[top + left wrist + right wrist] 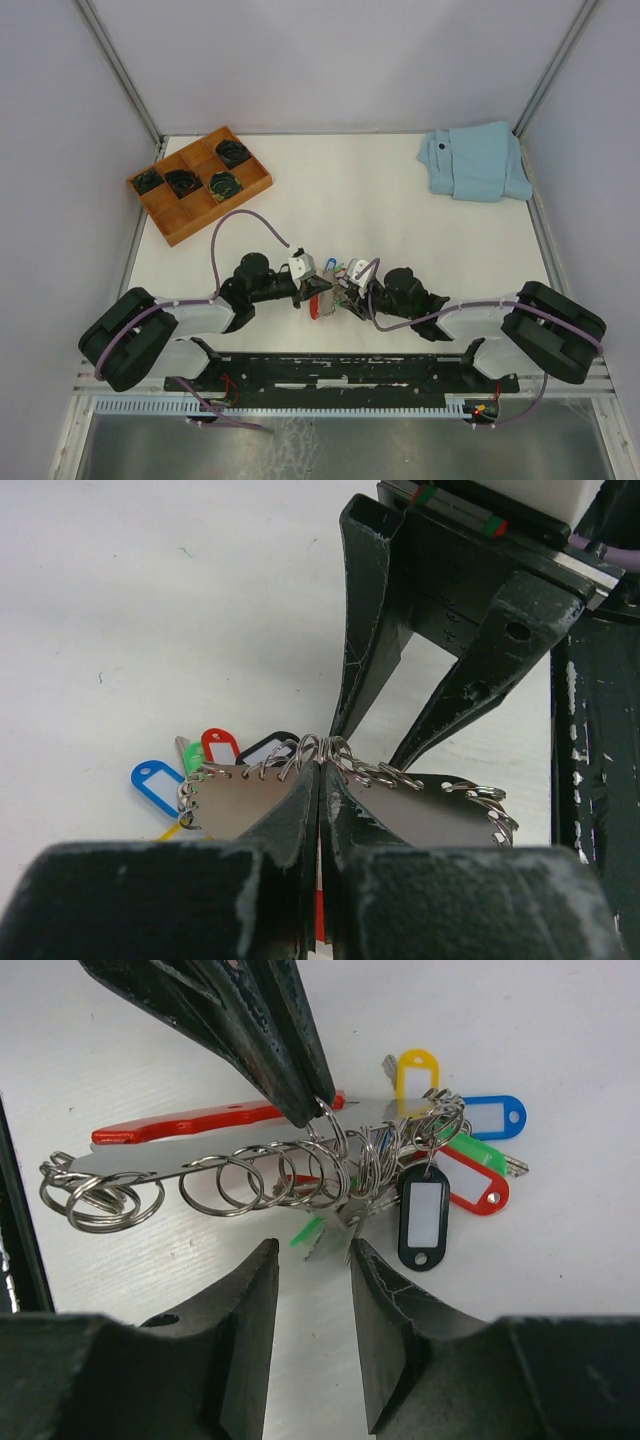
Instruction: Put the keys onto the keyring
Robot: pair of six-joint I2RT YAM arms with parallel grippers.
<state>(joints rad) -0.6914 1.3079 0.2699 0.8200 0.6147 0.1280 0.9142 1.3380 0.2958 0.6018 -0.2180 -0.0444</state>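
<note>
Left gripper point(318, 772) pinches the keyring point(300, 1175) by one of its metal rings, at the table's point(400, 215) near middle; right gripper point(313, 1260) stands spread and empty just beside the rings point(235, 1188). Tagged keys point(482, 1197) cluster at the strap's end. Advisable: firm left pinch, square approach to one ring.

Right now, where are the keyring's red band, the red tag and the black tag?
red band point(200, 1121): right wrist view, mid-length of the red strip.
red tag point(470, 1188): right wrist view, on its white label window.
black tag point(424, 1218): right wrist view, on its white label window.
</note>
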